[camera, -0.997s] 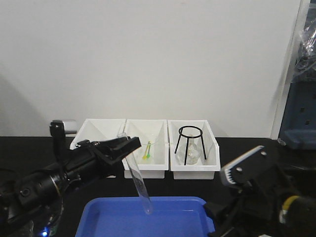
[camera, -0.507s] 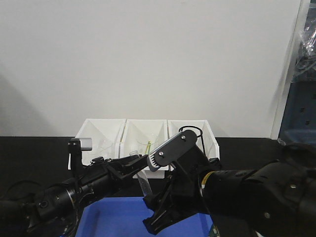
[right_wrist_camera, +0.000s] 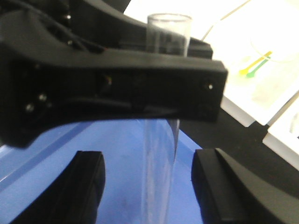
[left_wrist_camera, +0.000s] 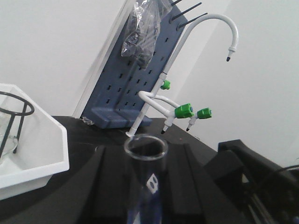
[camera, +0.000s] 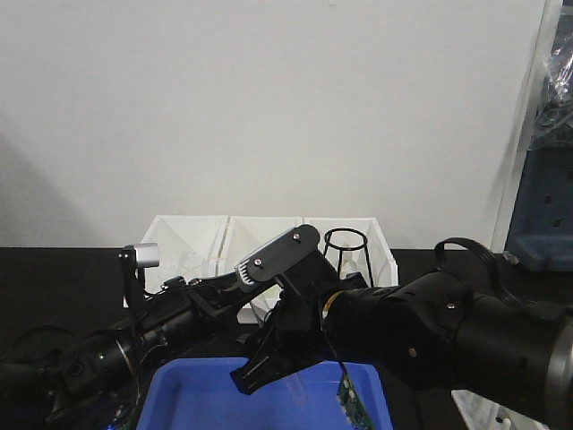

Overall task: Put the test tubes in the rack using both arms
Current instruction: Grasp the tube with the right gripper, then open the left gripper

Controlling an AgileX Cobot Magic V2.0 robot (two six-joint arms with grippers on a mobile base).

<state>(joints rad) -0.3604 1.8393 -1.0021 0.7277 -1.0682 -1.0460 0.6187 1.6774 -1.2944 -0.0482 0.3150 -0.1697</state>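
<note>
Right gripper (right_wrist_camera: 155, 189) closer around test tube (right_wrist_camera: 168, 35), clear glass, open rim

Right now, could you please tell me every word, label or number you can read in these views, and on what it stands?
No text can be read in any view.
The small white mark on the left hand, seen through the test tube it grips, is too blurred to read.

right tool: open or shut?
Open: right tool fingers stand wide of the slim clear glass test tube, not touching it.
</note>
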